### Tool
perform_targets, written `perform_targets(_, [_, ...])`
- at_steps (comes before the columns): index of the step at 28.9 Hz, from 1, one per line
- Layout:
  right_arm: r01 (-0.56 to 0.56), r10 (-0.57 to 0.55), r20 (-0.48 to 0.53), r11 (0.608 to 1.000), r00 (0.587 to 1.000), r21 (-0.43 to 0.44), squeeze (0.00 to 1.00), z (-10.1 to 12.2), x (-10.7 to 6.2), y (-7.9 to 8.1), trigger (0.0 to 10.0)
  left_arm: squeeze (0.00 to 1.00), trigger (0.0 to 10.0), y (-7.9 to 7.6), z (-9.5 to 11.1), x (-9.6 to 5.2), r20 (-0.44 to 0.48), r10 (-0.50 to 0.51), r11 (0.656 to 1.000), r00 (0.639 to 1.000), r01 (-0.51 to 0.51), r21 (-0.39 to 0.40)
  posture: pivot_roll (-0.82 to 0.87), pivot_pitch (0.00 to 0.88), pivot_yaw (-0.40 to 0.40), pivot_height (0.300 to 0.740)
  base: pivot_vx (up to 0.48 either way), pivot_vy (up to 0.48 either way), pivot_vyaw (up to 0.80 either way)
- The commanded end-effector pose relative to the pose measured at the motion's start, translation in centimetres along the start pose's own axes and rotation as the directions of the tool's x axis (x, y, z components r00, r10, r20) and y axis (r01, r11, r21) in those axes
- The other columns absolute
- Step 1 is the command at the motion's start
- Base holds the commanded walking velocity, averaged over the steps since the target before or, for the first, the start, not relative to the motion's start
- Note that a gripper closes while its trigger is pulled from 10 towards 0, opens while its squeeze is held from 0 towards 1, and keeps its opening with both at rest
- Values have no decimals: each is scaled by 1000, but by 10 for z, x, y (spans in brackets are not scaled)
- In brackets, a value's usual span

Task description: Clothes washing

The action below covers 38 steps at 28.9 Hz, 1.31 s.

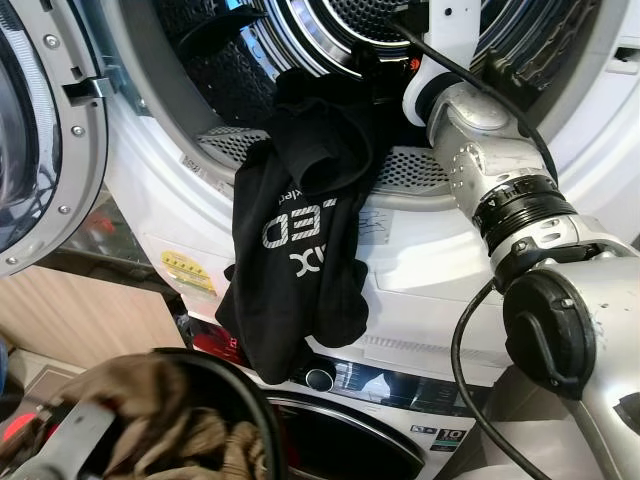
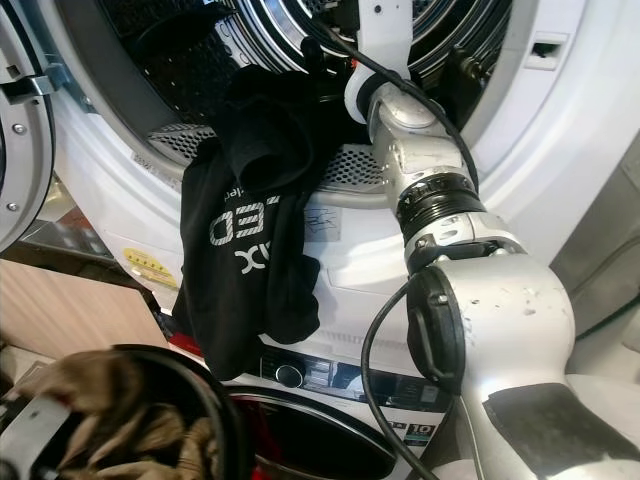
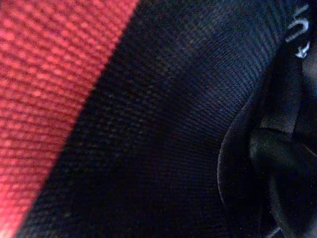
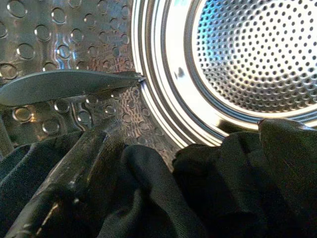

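Observation:
A black garment (image 1: 300,240) with white lettering hangs over the lower rim of the upper machine's open drum (image 1: 250,70), and its top end lies inside. My right arm (image 1: 500,190) reaches over the rim into the drum. In the right wrist view my right gripper (image 4: 188,144) is open among black cloth (image 4: 148,198). One finger (image 4: 64,183) shows bare and the other side is draped in cloth. The perforated steel back of the drum (image 4: 257,49) lies ahead. The left wrist view is pressed close against red mesh fabric (image 3: 44,89) and black fabric (image 3: 163,129).
The round door (image 1: 40,130) stands swung open on the left. A second machine (image 1: 400,400) with a control panel sits below. A black-rimmed basket (image 1: 235,390) holding brownish clothes (image 1: 150,410) is at the lower left, close to me. A black cable (image 1: 465,340) loops off my right arm.

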State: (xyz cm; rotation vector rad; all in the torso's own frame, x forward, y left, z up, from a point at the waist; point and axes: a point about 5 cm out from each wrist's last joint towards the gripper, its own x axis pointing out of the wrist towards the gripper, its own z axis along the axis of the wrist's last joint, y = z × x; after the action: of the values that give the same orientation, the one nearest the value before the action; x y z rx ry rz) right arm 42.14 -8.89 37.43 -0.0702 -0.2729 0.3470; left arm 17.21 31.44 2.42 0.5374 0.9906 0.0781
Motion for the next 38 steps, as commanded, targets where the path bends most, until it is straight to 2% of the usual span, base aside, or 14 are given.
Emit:
perform_targets(1, [-5,5,18,1000,1000,-6,1000,1,0,0,10000,0,10000,-15,-18,4,-77,-65,998,995,64,-6,21,43,19,740,0,0,0])
perform_targets(3, [-6,6,17,1000,1000,-3,1000,1,0,0,10000,0,10000,-8,-22,5,-90,-16,999,996,13,-36,22,47,17,740,0,0,0])
perform_targets(8, [-11,12,17,1000,1000,-3,1000,0,0,1,10000,0,10000,8,-16,6,-53,95,993,994,-99,-70,23,50,15,740,0,0,0])
perform_targets(10, [-14,14,18,1000,1000,-3,1000,0,0,1,10000,0,10000,21,-6,7,-18,194,973,981,-195,-125,22,52,15,740,0,0,0])
perform_targets(13, [-15,15,20,1000,1000,-3,1000,0,0,1,10000,0,10000,28,-1,6,1,247,955,969,-243,-170,22,53,15,740,0,0,0])
perform_targets(15, [-11,11,16,1000,1000,-5,1000,-1,-1,0,10000,0,10000,37,2,5,17,331,920,943,-319,-229,24,55,14,740,0,0,0])
perform_targets(16, [-10,10,15,1000,1000,-6,1000,-2,-1,-1,10000,0,6549,41,3,4,20,359,904,933,-343,-254,23,56,15,740,0,0,0])
perform_targets(17, [-10,10,15,1000,1000,-6,1000,-2,-1,-1,10000,0,3882,42,3,4,20,366,899,930,-348,-267,23,56,15,740,0,0,0])
perform_targets(18, [-10,10,14,1000,1000,-7,1000,-2,-1,-1,10000,0,0,43,2,4,19,371,893,929,-351,-283,23,55,15,740,0,0,0])
perform_targets(27, [-6,6,10,1000,1000,-29,1000,-3,-1,-2,10000,0,0,41,11,6,63,380,880,923,-340,-330,22,58,13,740,0,0,0])
perform_targets(38, [-3,4,9,999,1000,-50,1000,-3,-1,-2,10000,0,0,42,15,5,87,398,881,913,-354,-316,27,55,11,740,0,0,0])
